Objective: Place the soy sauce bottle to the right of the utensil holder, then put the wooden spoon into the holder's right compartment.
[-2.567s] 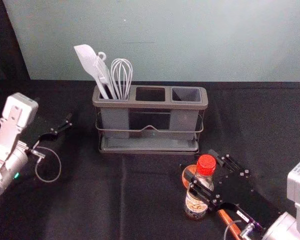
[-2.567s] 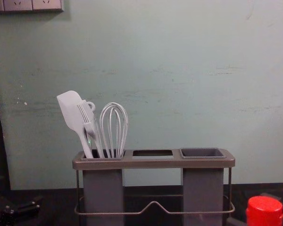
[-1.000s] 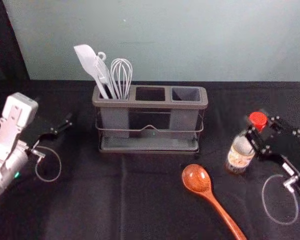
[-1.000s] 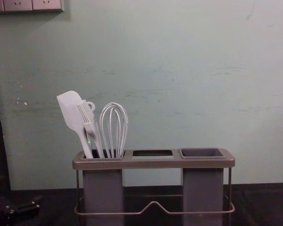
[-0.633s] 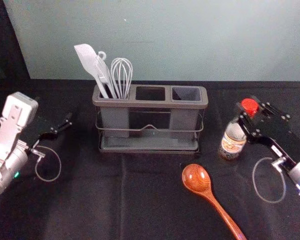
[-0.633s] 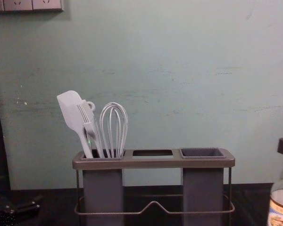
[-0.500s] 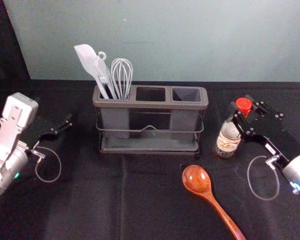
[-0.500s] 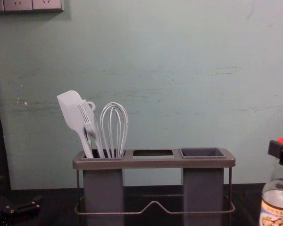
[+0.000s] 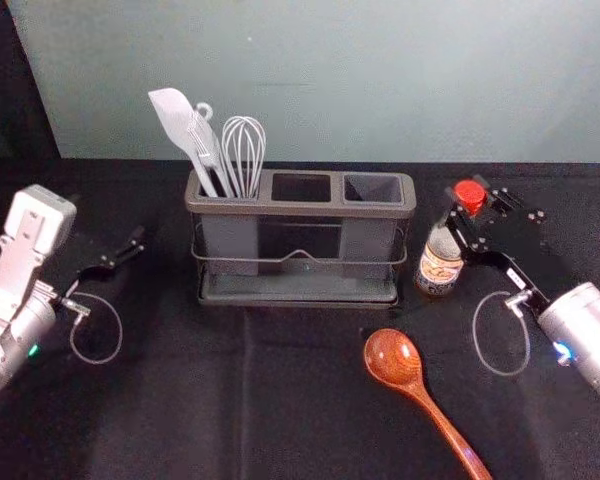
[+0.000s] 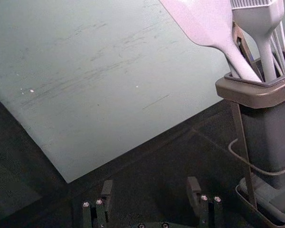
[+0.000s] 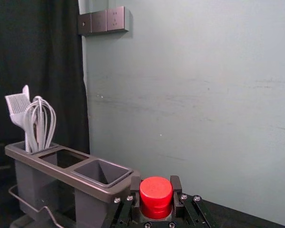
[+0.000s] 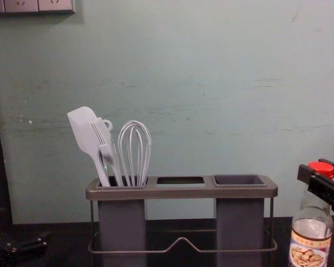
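See the soy sauce bottle nearly upright, long axis close to vertical, red cap uppermost and tipped slightly to the right in the chest view; find it just beside the utensil holder, off its right end, with a gap between; cannot tell if its base touches the black cloth. Find the right gripper at the bottle's top, closed around the cap from 2 sides, as in the right wrist view. Note the wooden spoon lying in front of the bottle and holder; bowl pointing toward the holder, handle running diagonally toward the near side and rightward.

Count 3 compartments in the holder; in the left 1, see a spatula, a basting brush, a whisk and 1 ringed utensil, kind uncertain; in the right 1, see bare grey inner walls; below, a tray.

Find the left gripper parked left of the holder, spread wide with nothing between in the left wrist view.

Compared with 2.6 s ago, find the bottle moved off from over the spoon to the holder's right; compared with 0.5 s ago, slightly closer to the holder, with more in the chest view; spoon unmoved since 1.0 s ago.
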Controlling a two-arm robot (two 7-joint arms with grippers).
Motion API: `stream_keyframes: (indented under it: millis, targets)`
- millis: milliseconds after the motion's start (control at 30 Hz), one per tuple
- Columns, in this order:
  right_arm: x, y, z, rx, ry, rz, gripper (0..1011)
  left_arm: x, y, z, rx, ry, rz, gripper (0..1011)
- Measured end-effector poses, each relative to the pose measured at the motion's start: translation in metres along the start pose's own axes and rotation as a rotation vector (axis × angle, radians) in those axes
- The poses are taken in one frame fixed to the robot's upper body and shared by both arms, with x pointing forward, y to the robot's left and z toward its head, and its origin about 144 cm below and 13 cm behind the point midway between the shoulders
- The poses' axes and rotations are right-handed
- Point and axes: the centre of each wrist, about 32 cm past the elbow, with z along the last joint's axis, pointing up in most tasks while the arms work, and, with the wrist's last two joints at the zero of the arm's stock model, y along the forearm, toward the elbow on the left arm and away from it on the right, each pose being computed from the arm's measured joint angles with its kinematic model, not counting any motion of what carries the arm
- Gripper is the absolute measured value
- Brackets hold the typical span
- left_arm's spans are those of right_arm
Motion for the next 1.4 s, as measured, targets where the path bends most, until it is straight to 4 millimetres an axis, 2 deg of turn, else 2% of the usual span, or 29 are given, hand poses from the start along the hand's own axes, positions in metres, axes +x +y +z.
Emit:
stream_keyframes:
  millis: [500, 1067, 1233, 1400]
  targets:
    - [0.004, 0.012, -0.010, -0.011, 0.008, 0.014, 375, 0.000, 0.000, 0.000, 0.000, 0.000, 0.000, 1000]
    - [0.006, 0.015, -0.015, -0.020, 0.022, 0.023, 386, 0.000, 0.000, 0.000, 0.000, 0.000, 0.000, 1000]
    - [0.006, 0.013, -0.014, -0.019, 0.016, 0.014, 534, 0.000, 0.000, 0.000, 0.000, 0.000, 0.000, 1000]
    - [0.008, 0.010, -0.004, 0.003, -0.007, 0.005, 715, 0.000, 0.000, 0.000, 0.000, 0.000, 0.000, 1000]
